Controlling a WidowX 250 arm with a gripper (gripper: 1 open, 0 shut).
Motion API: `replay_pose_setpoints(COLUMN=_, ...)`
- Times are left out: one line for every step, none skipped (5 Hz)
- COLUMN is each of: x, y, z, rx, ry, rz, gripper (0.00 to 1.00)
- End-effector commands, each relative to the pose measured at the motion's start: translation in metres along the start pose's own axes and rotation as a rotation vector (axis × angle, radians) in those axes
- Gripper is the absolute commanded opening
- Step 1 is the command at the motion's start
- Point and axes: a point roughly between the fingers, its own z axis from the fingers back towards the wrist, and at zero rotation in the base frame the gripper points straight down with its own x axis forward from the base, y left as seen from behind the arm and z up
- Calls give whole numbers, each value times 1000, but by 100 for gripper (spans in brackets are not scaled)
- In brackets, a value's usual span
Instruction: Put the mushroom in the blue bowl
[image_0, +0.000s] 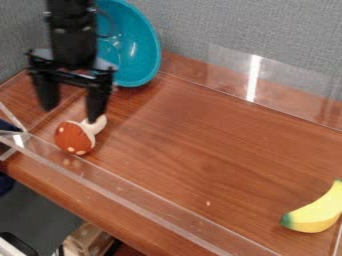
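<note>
The mushroom (78, 134) lies on its side on the wooden table near the front left, red-orange cap toward the front, cream stem pointing back right. My gripper (70, 97) hangs just above and behind it, pointing straight down, jaws open wide with nothing between them; the right finger (96, 101) stands over the stem end. The blue bowl (130, 47) leans on its edge against the back wall, its glossy inside facing the front, partly hidden by the arm.
A yellow banana (318, 211) lies at the front right corner. Low clear plastic walls (147, 203) ring the table, with a taller clear panel (287, 78) at the back right. Bare wood spreads across the middle.
</note>
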Motion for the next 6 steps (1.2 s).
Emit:
replay_pose_setpoints(x=3, y=14, z=-4, rx=-2, ry=-49, rz=23, gripper=100)
replay_pose_setpoints(x=6, y=16, z=-16, rx=-9, ry=-51, rz=33, gripper=100)
replay_pose_setpoints(x=10, y=17, z=-32, rx=-1, ry=-26, rz=38, gripper=100)
replay_pose_setpoints(x=16, y=19, z=-43, rx=-1, ry=-30, rz=49, gripper=100)
replay_pose_setpoints(x=24, y=19, z=-49, rx=-12, ry=-29, rz=54, gripper=100)
replay_pose_setpoints(x=28, y=17, z=-53, rx=-15, ry=-34, rz=62, gripper=0)
